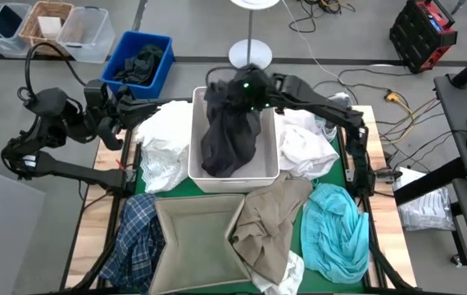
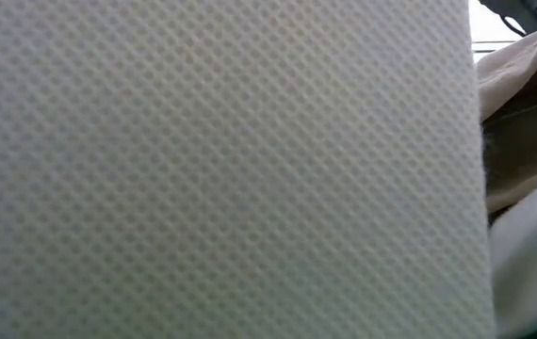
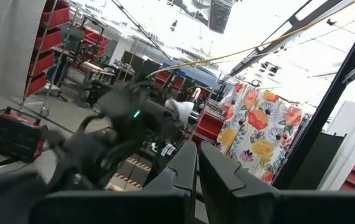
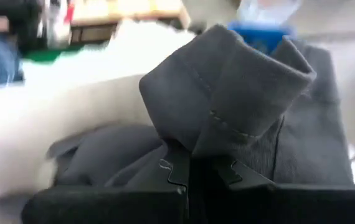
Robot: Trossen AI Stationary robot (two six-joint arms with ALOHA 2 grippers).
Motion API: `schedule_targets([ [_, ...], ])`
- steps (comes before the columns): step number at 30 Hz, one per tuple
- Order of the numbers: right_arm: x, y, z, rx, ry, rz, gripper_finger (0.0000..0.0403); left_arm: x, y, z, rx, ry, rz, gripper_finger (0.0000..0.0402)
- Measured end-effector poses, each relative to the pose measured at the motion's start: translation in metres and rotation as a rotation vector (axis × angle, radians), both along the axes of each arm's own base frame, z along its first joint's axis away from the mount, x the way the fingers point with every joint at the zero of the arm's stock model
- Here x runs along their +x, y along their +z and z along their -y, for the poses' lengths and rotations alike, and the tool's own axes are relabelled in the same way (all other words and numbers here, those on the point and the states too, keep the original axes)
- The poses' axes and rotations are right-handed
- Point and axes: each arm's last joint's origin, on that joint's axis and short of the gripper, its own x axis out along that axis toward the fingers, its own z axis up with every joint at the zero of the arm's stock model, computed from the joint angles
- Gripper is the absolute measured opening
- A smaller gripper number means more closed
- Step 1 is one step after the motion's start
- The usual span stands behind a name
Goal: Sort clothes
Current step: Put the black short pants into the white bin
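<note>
My right gripper (image 1: 219, 93) is above the far end of the white bin (image 1: 195, 168), shut on a dark grey garment (image 1: 229, 139) that hangs down into the bin. My left gripper (image 1: 133, 112) is shut and empty, raised by the table's far left, next to a white garment (image 1: 164, 139); its wrist view (image 3: 197, 150) looks up into the room. Another white garment (image 1: 309, 147) lies right of the bin. A teal garment (image 1: 336, 229), a beige one (image 1: 268, 220) and a plaid shirt (image 1: 135, 242) lie near the front edge. My right gripper pinches a bunched fold of the dark grey garment, by a stitched hem (image 4: 227, 127), between its two fingers (image 4: 176, 169). The fold stands up past the fingertips. The rest hangs slack below, its lower end (image 1: 221, 164) resting inside the white bin.
A beige fabric bin (image 1: 192, 238) stands at the front middle, and its wall (image 2: 212, 169) fills the low view. A blue bin (image 1: 161, 51) with dark green cloth stands beyond the table's far left. Clear boxes and a basket (image 1: 49, 23) are farther left.
</note>
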Motion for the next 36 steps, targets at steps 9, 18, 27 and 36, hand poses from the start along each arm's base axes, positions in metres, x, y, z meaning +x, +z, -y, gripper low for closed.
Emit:
schedule_targets([
  [9, 0.009, -0.046, -0.001, 0.239, 0.083, -0.243, 0.0009, 0.001, -0.002, 0.0, -0.001, 0.0, -0.021, 0.0],
  [18, 0.011, -0.064, 0.003, 0.492, 0.207, -0.282, 0.001, 0.001, -0.004, 0.0, -0.002, 0.0, -0.046, 0.0],
  [27, 0.015, -0.071, 0.011, 0.513, 0.17, -0.274, 0.0087, 0.002, -0.009, 0.0, -0.004, -0.001, -0.093, 0.0],
  [36, 0.007, -0.05, 0.008, 0.471, 0.149, -0.208, 0.0212, 0.003, -0.012, 0.0, 0.006, 0.009, -0.129, 0.0],
])
